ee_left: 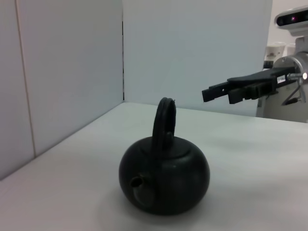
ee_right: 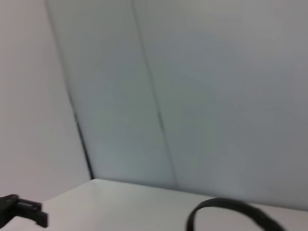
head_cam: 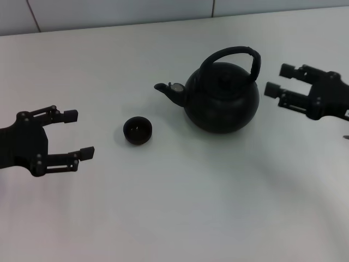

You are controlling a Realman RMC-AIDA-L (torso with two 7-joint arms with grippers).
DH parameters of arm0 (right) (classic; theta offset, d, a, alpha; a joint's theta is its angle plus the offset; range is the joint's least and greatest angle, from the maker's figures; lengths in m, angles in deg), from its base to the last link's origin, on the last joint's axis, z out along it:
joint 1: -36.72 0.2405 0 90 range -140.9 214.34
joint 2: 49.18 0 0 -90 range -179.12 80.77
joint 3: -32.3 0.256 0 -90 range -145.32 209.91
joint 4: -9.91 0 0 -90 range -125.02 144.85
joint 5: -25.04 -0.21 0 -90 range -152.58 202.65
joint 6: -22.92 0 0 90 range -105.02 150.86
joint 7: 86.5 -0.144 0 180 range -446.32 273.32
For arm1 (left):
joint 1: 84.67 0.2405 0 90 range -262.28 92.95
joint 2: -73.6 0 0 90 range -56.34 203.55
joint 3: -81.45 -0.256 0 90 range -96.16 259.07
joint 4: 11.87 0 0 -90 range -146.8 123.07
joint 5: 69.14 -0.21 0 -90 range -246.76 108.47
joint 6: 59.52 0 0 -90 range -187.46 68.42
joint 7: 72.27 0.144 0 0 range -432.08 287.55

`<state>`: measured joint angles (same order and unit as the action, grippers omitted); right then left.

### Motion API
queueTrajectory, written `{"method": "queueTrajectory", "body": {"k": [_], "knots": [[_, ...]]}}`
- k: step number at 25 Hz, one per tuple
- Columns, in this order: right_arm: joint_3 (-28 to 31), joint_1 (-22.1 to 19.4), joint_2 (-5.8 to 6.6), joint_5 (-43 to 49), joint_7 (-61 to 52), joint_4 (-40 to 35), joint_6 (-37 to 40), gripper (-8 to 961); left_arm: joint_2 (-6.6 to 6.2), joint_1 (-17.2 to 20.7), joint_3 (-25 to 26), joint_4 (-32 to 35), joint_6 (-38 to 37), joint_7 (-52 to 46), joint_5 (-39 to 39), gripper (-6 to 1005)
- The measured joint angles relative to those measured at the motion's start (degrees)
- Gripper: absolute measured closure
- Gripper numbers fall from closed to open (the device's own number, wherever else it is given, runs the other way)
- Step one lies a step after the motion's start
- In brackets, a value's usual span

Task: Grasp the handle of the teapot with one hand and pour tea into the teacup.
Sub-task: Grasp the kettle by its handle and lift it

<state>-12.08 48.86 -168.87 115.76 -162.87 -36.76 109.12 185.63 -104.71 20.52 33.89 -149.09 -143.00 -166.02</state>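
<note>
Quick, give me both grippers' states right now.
Left gripper: open, empty, on the robot's left of the teacup.
Right gripper: open, empty, beside the teapot, not touching its handle.

The right wrist view cuts the handle (ee_right: 231, 206) at its edge; the teapot below is unseen.
</note>
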Motion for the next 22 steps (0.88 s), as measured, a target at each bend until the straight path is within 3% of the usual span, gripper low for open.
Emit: {"method": "queueTrajectory", "body": {"k": [7,15,22], "knots": [[1.0,0.3,0.05,0.0,0.0,0.4,-3.8,245,0.05,-0.9,0.9,1.1,-0.3,-1.2,-2.0,138],[-0.3,4.4,0.17,-1.8,2.1,7.6,-8.6,244,1.01,-1.5,3.9,1.7,1.0,-2.2,-3.0,137],[-0.4,6.4,0.23,-2.0,3.5,9.7,-11.3,244,1.29,-1.5,4.3,2.0,1.0,-2.2,-3.0,138]]}}
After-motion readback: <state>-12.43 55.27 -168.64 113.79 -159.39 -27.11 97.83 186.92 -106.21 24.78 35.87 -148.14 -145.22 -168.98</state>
